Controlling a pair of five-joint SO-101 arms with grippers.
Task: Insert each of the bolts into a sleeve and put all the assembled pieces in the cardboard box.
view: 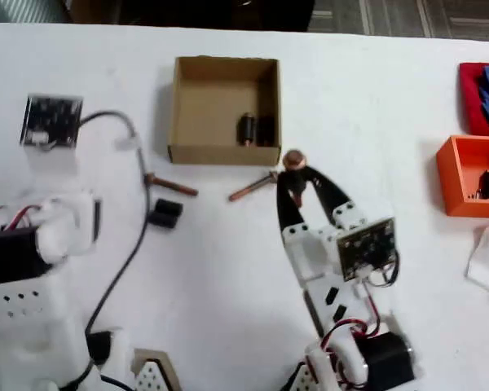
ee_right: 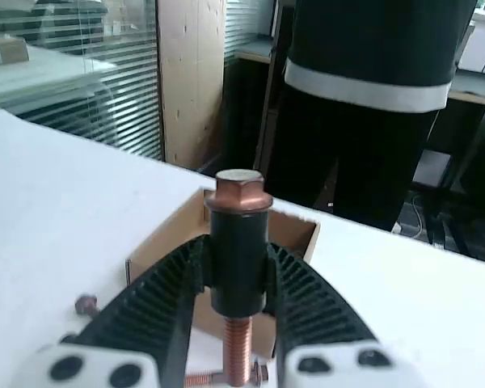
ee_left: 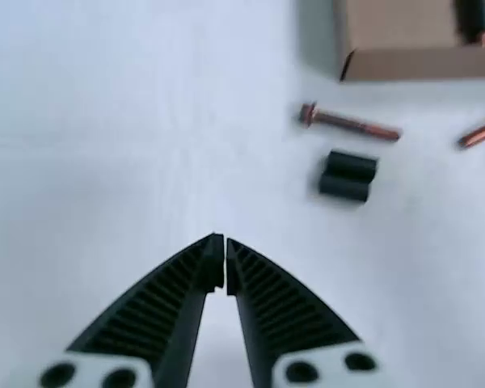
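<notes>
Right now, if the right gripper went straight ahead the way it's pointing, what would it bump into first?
Probably the cardboard box. The right gripper, shut on a sleeved bolt, points at its near wall, though it may be high enough to pass over.

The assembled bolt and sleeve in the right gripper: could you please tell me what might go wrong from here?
The right gripper clamps only the sleeve; the bolt standing in it could slide out if tilted over the cardboard box.
The box's front wall is close ahead; a low approach might push it.
A loose bolt lies beside the gripper and could get knocked.
</notes>
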